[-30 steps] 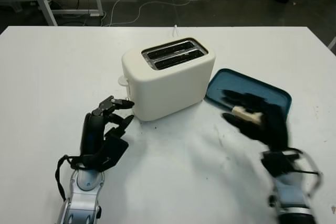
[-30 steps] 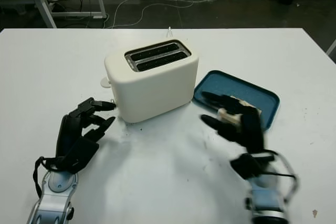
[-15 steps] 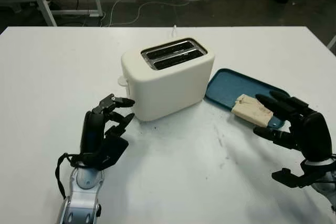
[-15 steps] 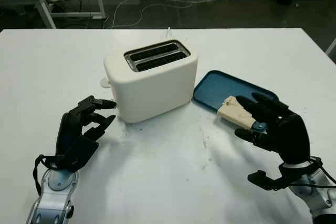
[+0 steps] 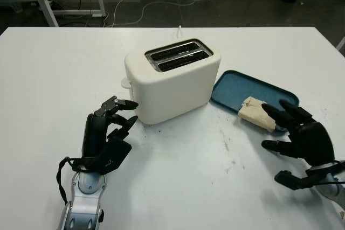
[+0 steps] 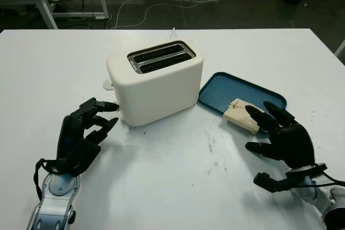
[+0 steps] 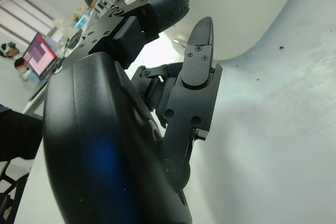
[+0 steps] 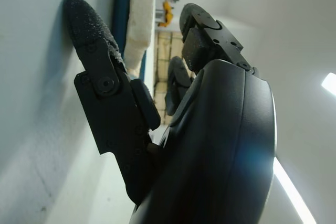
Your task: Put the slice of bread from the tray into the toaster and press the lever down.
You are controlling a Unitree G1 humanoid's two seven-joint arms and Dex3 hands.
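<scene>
One slice of bread lies on the near edge of the blue tray; both toaster slots sit empty. Right hand open, holding nothing, fingertips reaching over the slice; contact cannot be confirmed. Left hand open beside the toaster's near corner, gripping nothing.

Cream two-slot toaster sits mid-table; blue plastic tray at its three o'clock (pale bread slice on the near edge)
</scene>
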